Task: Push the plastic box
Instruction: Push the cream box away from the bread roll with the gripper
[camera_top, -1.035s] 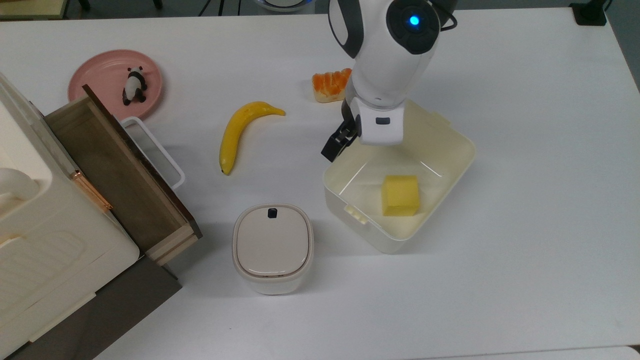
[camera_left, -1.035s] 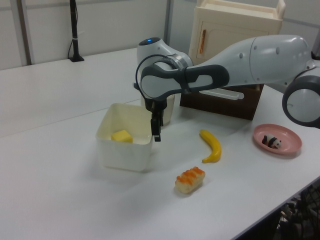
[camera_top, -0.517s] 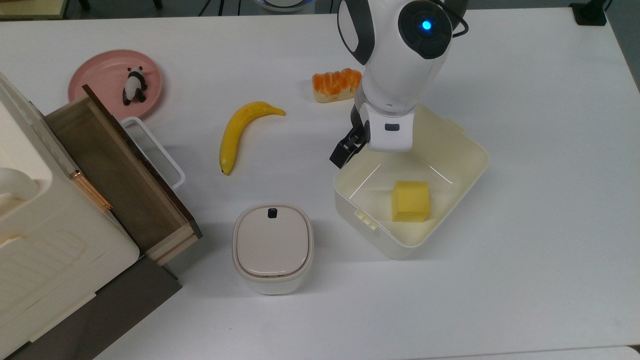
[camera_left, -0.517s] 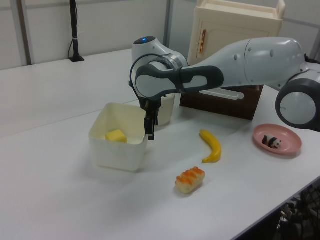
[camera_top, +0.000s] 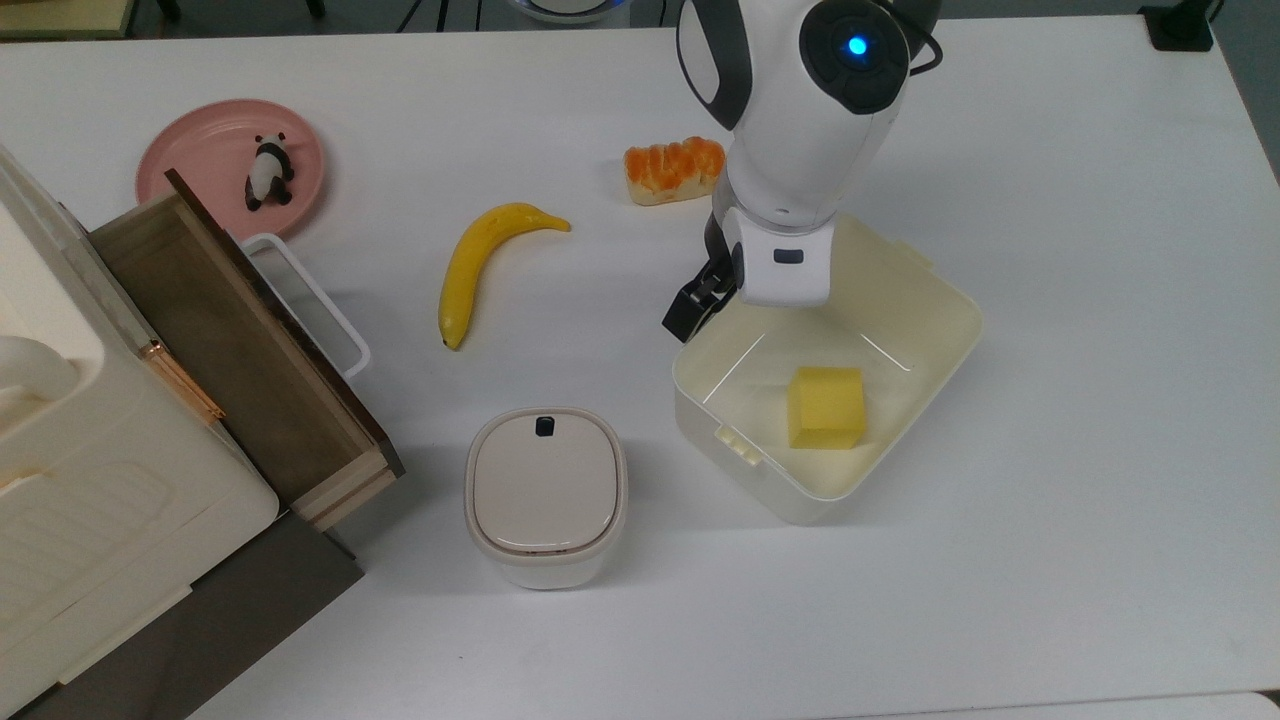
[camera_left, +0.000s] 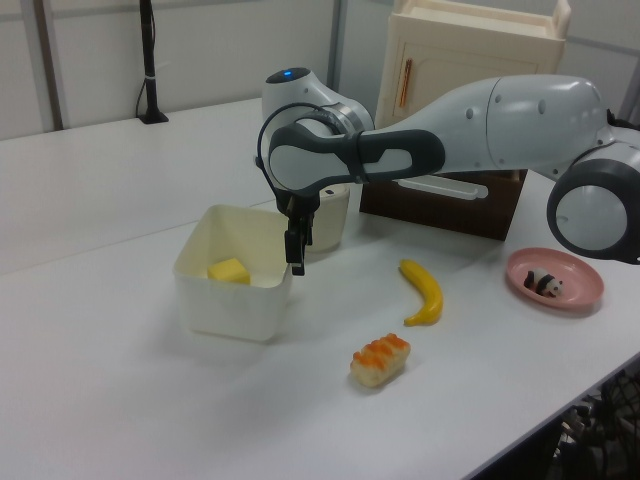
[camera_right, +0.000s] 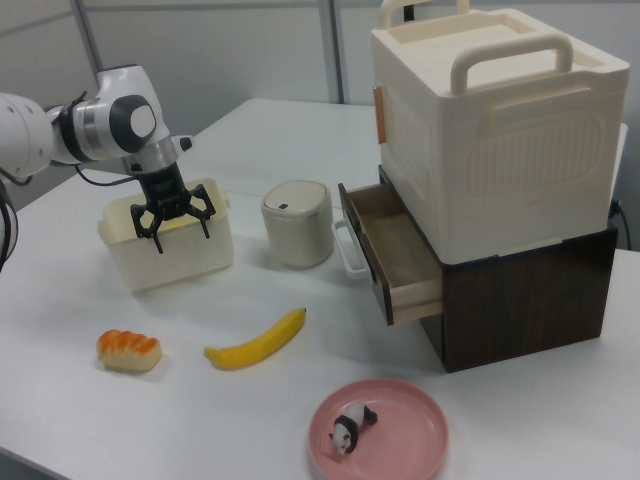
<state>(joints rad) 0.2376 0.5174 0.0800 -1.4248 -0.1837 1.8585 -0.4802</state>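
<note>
No brand, label or legible writing is seen on any item. In the top view, at the far left, a cream ribbed plastic cabinet (camera_top: 90, 500) is seen with its wooden drawer (camera_top: 240, 350) pulled open, and a white loop handle is fixed to the drawer front. Behind it a glossy pink plate (camera_top: 205, 150) is set on the white desk (camera_top: 1100, 400), and a small panda figurine (camera_top: 268, 172) is carried on it. Further right, a curved yellow banana (camera_top: 480, 265) is laid flat, and below it a rounded-square lidded bin (camera_top: 546, 495) with a black button is stood. An orange-topped sushi piece (camera_top: 672, 170) is seen near the arm.

The plastic box (camera_top: 900, 300), a thin-walled cream tub with rounded corners and small latch tabs, is placed right of centre in the top view, and a yellow sponge-like block (camera_top: 826, 406) is held inside it. The pincer (camera_right: 177, 218) is seen in the right view with its black fingers spread apart, both outside the tub against the middle of its long side wall; nothing is gripped.

Compared with one second ago, the box and block are found shifted toward the top view's right and slightly rotated, and the arm has been carried along with them, so the sushi piece is now wholly uncovered.
</note>
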